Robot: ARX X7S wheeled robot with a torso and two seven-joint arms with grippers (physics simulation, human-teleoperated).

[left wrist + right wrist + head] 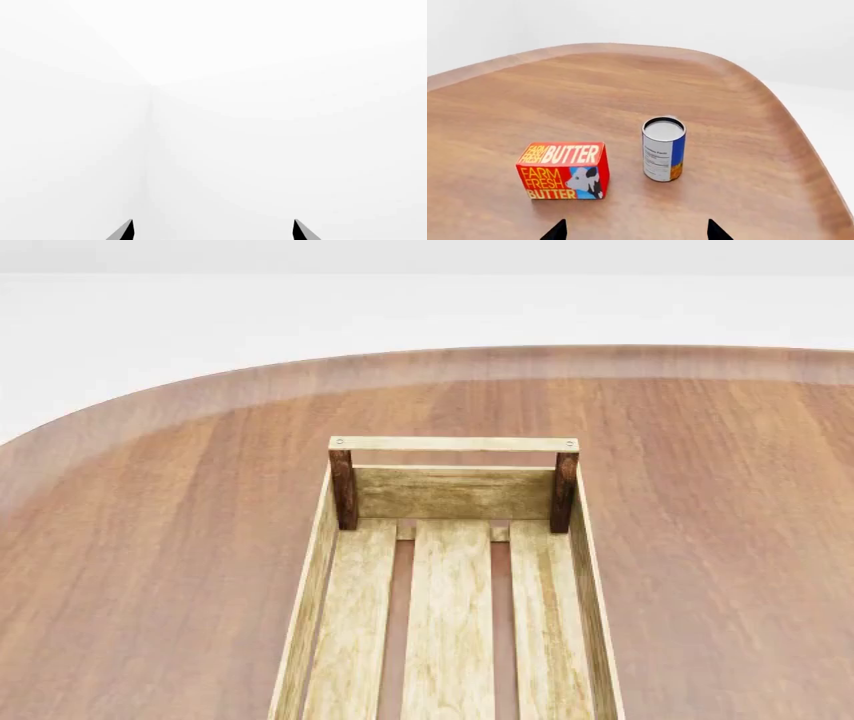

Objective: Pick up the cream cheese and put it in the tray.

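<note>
The tray (454, 444) is a long light-wood crate with three bottom slats and dark brown corner posts; it lies in the middle of the head view and is empty in the part that shows. The cream cheese shows in no view; only a pale sliver peeks out behind the can, too small to identify. My right gripper (637, 234) is open and empty, above the table just short of the butter box and the can. My left gripper (213, 233) is open and empty, facing only plain white surroundings. Neither gripper appears in the head view.
A red-orange butter box (564, 171) and a blue-orange can (663, 149) stand side by side on the brown wooden table (594, 90). The table's rounded edge (800, 140) curves past the can. White floor and walls lie beyond.
</note>
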